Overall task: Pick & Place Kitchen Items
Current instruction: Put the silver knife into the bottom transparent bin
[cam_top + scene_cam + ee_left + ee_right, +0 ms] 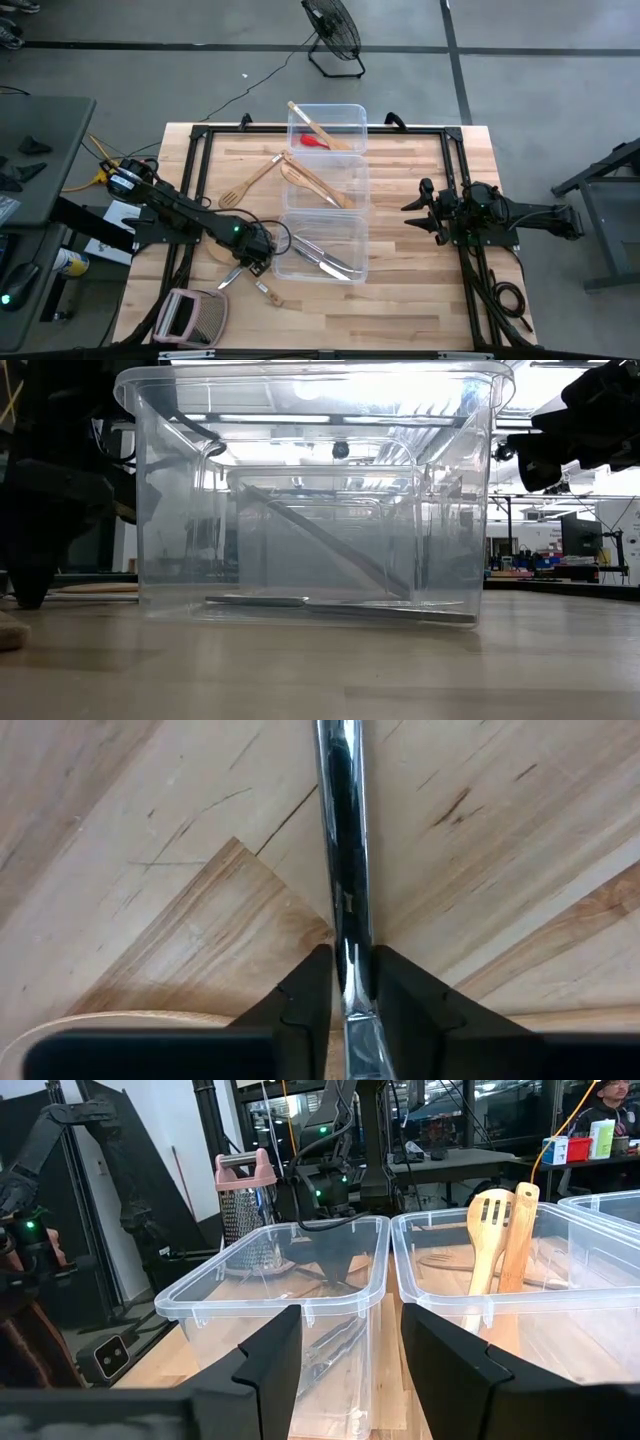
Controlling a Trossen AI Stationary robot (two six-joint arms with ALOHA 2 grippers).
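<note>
A slim silver utensil (340,840) lies on the wooden table (420,290), left of the near clear tub (322,248). My left gripper (255,262) points straight down over it and is shut on its handle. That tub holds silver cutlery (325,262). The middle tub (352,172) holds wooden spatulas (315,185), which lean on its wall. In the far tub (345,115) are a red utensil (315,141) and a wooden one. A wooden slotted spatula (250,182) lies on the table. My right gripper (410,207) waits open at the right, level, facing the tubs. My left gripper pinches the silver utensil's narrow handle (349,935) between its two fingers (310,990), one on each long side. The fingers come from above, pointing down, and stand across the handle. The utensil lies flat and level just over the tabletop; lifted or resting, I cannot tell.
A round pale wooden board (215,250) lies beside my left gripper. A small wood-handled utensil (268,293) and a pink-handled grater (190,317) sit near the front left. A black frame rims the table's far and side edges (455,135). Bare wood lies between tubs and right gripper.
</note>
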